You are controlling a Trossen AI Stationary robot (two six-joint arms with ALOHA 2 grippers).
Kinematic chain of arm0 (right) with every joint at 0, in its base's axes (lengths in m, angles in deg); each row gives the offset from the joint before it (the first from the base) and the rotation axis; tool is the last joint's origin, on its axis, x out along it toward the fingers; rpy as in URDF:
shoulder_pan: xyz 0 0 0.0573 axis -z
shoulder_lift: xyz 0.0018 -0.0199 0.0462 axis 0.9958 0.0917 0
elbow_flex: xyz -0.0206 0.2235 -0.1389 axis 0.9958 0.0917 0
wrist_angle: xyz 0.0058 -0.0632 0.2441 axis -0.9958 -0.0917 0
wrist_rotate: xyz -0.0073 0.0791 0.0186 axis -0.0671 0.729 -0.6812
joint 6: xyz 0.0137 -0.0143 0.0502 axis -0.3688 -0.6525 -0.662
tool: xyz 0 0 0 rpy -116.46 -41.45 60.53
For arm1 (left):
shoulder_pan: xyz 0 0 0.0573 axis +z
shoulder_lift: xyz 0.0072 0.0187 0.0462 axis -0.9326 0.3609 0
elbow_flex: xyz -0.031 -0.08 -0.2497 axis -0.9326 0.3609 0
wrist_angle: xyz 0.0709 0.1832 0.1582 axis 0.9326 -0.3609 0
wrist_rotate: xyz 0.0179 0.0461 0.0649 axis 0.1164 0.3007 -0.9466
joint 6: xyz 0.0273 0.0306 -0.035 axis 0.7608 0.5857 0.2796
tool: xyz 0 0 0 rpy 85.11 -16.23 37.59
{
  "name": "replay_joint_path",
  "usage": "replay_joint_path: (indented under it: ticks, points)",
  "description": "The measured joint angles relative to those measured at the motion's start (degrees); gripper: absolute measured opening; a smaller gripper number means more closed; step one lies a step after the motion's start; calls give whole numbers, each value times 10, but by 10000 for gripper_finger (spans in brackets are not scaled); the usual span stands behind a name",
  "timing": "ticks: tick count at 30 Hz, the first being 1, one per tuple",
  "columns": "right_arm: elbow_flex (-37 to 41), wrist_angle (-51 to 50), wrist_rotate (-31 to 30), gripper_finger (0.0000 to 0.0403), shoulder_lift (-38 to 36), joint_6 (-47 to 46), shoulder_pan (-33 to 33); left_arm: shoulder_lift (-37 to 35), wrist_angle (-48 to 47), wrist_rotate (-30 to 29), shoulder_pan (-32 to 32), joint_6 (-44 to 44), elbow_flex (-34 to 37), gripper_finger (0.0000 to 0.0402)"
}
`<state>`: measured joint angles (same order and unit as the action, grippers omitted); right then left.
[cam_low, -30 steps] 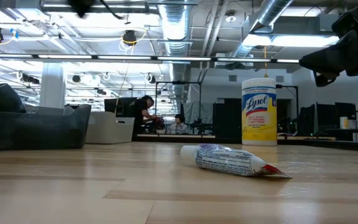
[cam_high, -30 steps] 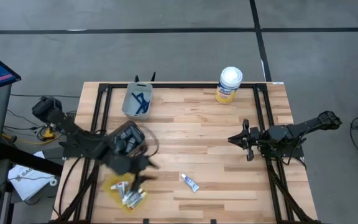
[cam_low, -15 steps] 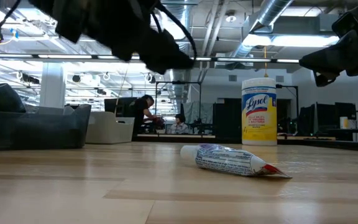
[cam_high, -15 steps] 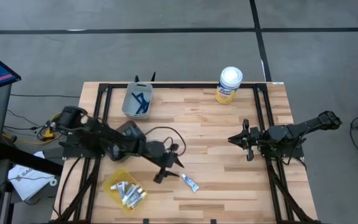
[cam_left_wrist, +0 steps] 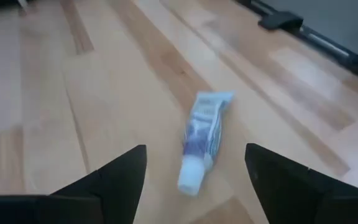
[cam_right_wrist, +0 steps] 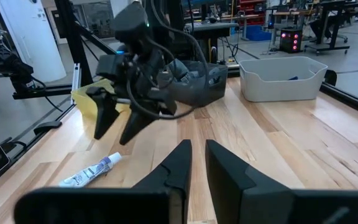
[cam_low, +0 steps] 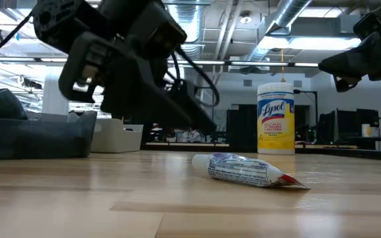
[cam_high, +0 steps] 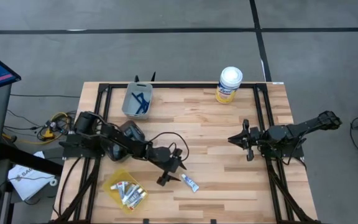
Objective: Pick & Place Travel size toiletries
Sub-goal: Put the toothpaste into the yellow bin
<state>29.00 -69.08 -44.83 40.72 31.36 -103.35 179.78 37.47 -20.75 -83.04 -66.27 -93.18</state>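
A small white tube with blue print (cam_high: 189, 182) lies flat on the wood, also seen as the tube (cam_left_wrist: 202, 142), the tube (cam_low: 247, 170) and the tube (cam_right_wrist: 92, 171). My left gripper (cam_high: 173, 172) hovers open just left of it; in the left wrist view the left gripper (cam_left_wrist: 194, 180) has its fingers spread either side of the cap end, not touching. A yellow tray (cam_high: 114, 186) at the near left holds more tubes. A grey bin (cam_high: 137, 101) holds dark-blue razors. My right gripper (cam_high: 246, 140) waits at the right, shut to a narrow slit (cam_right_wrist: 196, 163).
A big white-lidded yellow canister (cam_high: 230, 84) stands at the far edge, the canister (cam_low: 274, 119) well behind the tube. Black frame rails (cam_high: 267, 118) run along the table's left and right sides. Bare wood lies between the tube and my right arm.
My left gripper has swung from over the yellow tray toward the table's right, then come down close beside the tube's left; in the low view it has dropped into the picture. The tube, the tray and my right arm have stayed put.
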Motion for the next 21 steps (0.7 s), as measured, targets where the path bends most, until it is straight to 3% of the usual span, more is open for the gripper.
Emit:
replay_joint_path:
  ticks: [15, 21]
  points:
    - [0, 0, 0, 39, 0, 0, 0, 81, 5, 46, 16, -20, -32, 269]
    - [0, 0, 0, 40, 0, 0, 0, 85, 6, 42, 14, -20, -35, 236]
